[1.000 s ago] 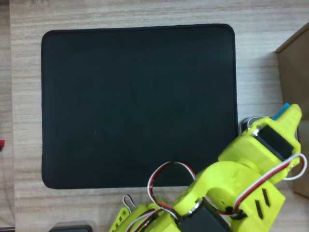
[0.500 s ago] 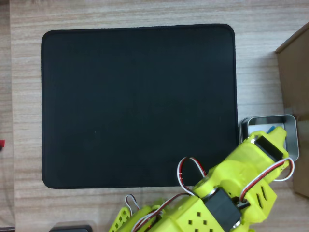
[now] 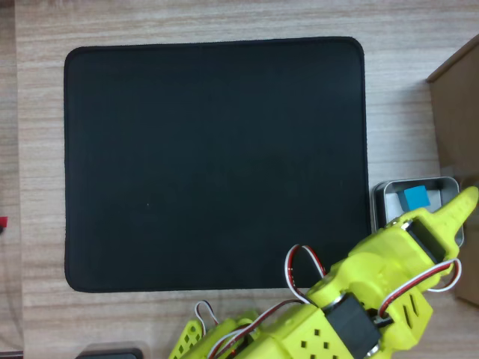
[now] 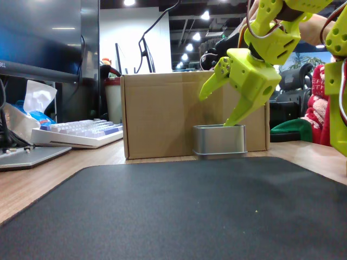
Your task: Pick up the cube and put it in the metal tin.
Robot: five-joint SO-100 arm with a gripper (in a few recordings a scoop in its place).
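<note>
Overhead view had the cube (image 3: 414, 197) lying inside the metal tin (image 3: 383, 200), sky-blue against the shiny bottom, towards the tin's upper half as pictured. That tin sat on the wood-grain surface (image 3: 194, 22) near its right edge, just beside the right side of the black mat (image 3: 213, 161), with the brown cardboard box (image 3: 456, 112) close on its far side. My yellow-green arm (image 3: 374, 288) came in from the bottom right corner, red, white and black wires looping over it, and its tip overlapped the tin's lower right rim.

Fixed view from low at the mat's edge showed the pincer (image 4: 219, 105) spread wide, nothing between the two fingers. One finger (image 4: 212, 85) pointed down-left above the tin (image 4: 219, 141); the other finger's tip reached the tin's rim at the right. I couldn't tell if it actually touched the metal. The tin stood upright right in front of the cardboard box (image 4: 157, 114), low walls reflecting the surface. I couldn't see the cube from that angle, the tin wall hid it. A keyboard (image 4: 76, 132) lay on the surface at the left, behind the mat (image 4: 179, 211).
</note>
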